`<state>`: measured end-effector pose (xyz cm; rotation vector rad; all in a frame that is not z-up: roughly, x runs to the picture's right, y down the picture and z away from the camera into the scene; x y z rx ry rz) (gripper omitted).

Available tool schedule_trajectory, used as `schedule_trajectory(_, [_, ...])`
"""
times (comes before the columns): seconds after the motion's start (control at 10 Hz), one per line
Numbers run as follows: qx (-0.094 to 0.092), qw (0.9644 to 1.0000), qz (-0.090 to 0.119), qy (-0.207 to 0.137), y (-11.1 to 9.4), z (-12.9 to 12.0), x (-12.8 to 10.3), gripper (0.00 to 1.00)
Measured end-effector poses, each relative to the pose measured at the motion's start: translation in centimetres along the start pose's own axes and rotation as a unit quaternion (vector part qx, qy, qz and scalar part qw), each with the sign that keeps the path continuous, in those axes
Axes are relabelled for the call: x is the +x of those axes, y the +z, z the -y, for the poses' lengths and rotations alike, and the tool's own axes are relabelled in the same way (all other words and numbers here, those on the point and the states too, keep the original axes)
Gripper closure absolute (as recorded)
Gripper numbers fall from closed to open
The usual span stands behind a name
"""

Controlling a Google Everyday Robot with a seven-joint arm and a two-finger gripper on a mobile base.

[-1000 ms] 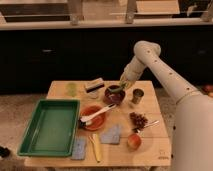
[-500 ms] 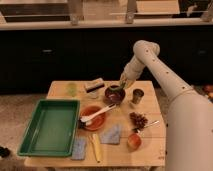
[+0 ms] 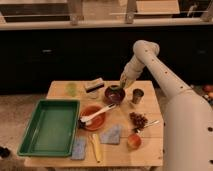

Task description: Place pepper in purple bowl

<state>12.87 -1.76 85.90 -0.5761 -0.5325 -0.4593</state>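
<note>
The purple bowl (image 3: 114,95) stands at the back middle of the wooden table (image 3: 150,145). A green, slender shape that looks like the pepper (image 3: 116,88) lies at the bowl's far rim, partly inside it. My gripper (image 3: 123,83) hangs just above the bowl's back right rim, right over the pepper's end. It no longer holds the pepper.
A small metal cup (image 3: 137,95) stands right of the bowl. An orange bowl (image 3: 92,120) with a white utensil (image 3: 99,114) sits in front. There are also a green tray (image 3: 50,126) at the left, dark grapes (image 3: 138,120), a red-orange fruit (image 3: 134,141), a yellow utensil (image 3: 96,148), grey-blue pads (image 3: 112,134) and a green cup (image 3: 71,89).
My gripper has opened partly above the purple bowl's rim. Nothing else on the table has moved.
</note>
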Motion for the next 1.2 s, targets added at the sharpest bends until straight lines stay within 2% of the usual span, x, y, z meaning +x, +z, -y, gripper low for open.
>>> schedule_trajectory(0.3, [-0.009,0.9998,0.015,-0.012,1.0,0.7,-0.5,0.98])
schedule_trajectory(0.5, [-0.014,0.9995,0.023,-0.015,1.5,0.8,-0.6,1.0])
schedule_trajectory(0.6, [-0.018,0.9988,0.039,-0.022,2.3,0.9,-1.0,1.0])
schedule_trajectory(0.7, [-0.019,0.9986,0.044,-0.024,2.6,0.6,-1.0,1.0])
schedule_trajectory(1.2, [0.001,0.9983,0.05,-0.031,3.8,0.4,-1.1,1.0])
